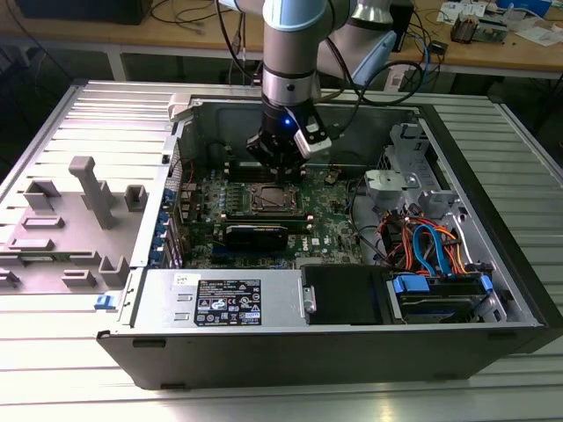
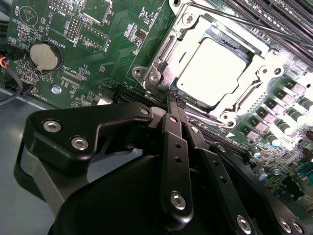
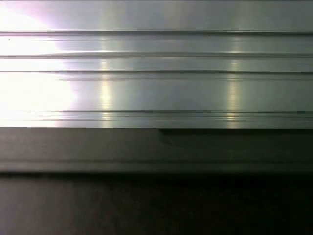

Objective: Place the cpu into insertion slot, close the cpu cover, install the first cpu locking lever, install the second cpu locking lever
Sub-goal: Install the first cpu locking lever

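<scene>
In the exterior view, the arm reaches straight down into the open computer case point(image 1: 493, 264), which lies on a ribbed metal tabletop point(image 1: 53, 387). The gripper point(image 1: 280, 176) hangs just above the insertion slot point(image 1: 268, 199), which sits on the green motherboard point(image 1: 325, 224) near the middle of the case. From the slot, a black card point(image 1: 255, 234) lies at six o'clock, and orange and blue cables point(image 1: 431, 242) are bundled at about three o'clock. Grey plastic fixtures point(image 1: 84, 207) stand on the tabletop right beside the case, at nine o'clock.

In the second wrist view, the fingers point(image 2: 172, 105) are pressed together, holding nothing, with their tips at the near edge of the slot frame. The cpu point(image 2: 211, 72) is already seated in the insertion slot point(image 2: 161, 49), its pale metal top showing through the square cut-out of the cpu cover point(image 2: 254, 76), which lies flat over it. A thin lever wire point(image 2: 230, 20) runs along the far side of the frame. A round coin battery point(image 2: 44, 55) sits at nine o'clock from the cpu.

In the first wrist view, ribbed aluminium panel point(image 3: 156, 73) lies above a dark band point(image 3: 156, 186).
</scene>
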